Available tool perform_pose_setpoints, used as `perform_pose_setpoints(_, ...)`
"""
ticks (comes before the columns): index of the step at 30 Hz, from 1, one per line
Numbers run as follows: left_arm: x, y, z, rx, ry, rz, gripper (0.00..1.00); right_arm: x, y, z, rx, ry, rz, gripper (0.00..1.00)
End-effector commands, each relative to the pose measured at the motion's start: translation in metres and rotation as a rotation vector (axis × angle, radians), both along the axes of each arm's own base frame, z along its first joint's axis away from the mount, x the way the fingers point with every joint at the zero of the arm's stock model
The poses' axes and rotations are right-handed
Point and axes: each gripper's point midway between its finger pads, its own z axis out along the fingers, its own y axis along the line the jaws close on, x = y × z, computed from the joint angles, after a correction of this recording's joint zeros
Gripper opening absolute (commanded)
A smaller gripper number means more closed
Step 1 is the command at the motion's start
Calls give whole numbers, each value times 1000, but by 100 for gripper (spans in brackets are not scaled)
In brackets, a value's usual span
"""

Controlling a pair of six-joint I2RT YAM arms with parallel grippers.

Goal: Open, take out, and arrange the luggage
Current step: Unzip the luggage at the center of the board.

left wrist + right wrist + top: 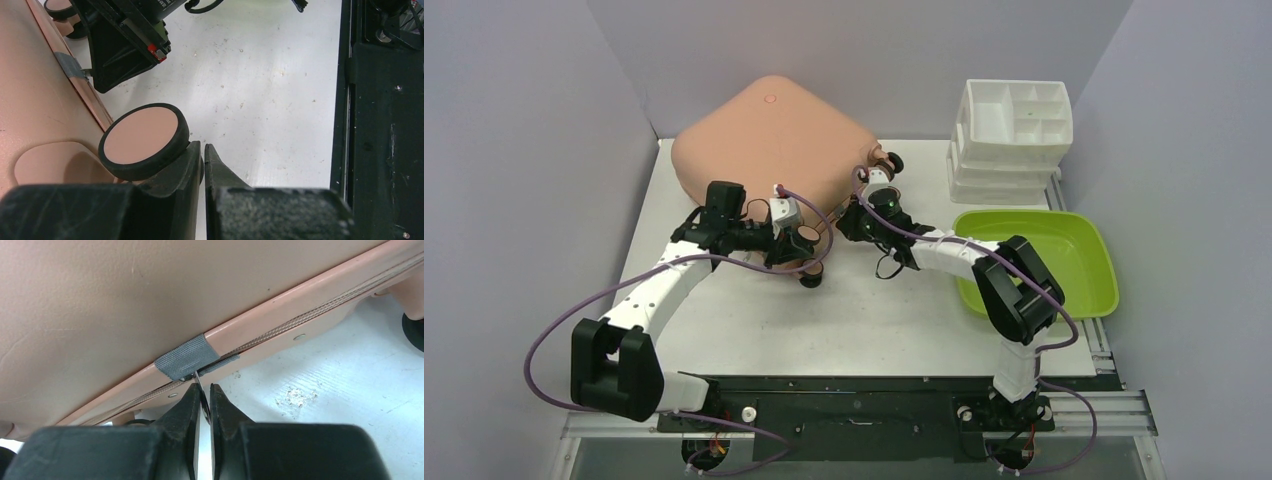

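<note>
Left claw [204, 159]: my two fingers are pressed together tip to tip, with nothing between them.
Caster wheel [144, 140]: black tyre with a pink hub. It rests against the outer side of one finger of my left claw, outside the grip.
Right claw [202, 392]: my fingers are drawn closed and pinch the zipper tab at their tips.
Zipper tab [198, 381]: a thin metal sliver that comes from under the grey tape straight into the tips of my right claw.
Grey tape [186, 358]: a patch wrapped over the zipper seam, just ahead of my right claw.
Luggage [769, 135]: a salmon-pink shell lying on the worktop, ahead of both claws. My left claw is at its near wheel and my right claw at its near seam, which is zipped where I can see it.
Worktop [260, 90]: white and scuffed, below both claws.
Green tray [1079, 255]: to the right of my right claw, apart from the luggage.
White organizer [1014, 125]: far right, beyond the tray.
</note>
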Motion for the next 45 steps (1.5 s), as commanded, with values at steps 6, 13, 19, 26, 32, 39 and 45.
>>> perform_pose_setpoints(6,-55,36,-70,221,343,91,1,115,-162,22,-221,-140,-628,0)
perform_pose_setpoints(13,-58,37,-67,214,331,88,0,109,-159,19,-123,-130,-546,0)
perform_pose_setpoints(19,-62,40,-70,225,331,93,0,95,-217,37,-218,-168,-708,0)
perform_pose_setpoints(26,-62,41,-69,230,328,95,0,124,-255,26,-331,-92,-766,0)
perform_pose_setpoints(32,-62,42,-66,232,310,100,0,114,-220,27,-285,-99,-578,0)
perform_pose_setpoints(39,-22,21,26,129,134,63,25,78,-161,61,-249,-238,-291,0)
perform_pose_setpoints(45,-9,9,89,83,22,21,46,44,-97,81,-189,-297,-42,0)
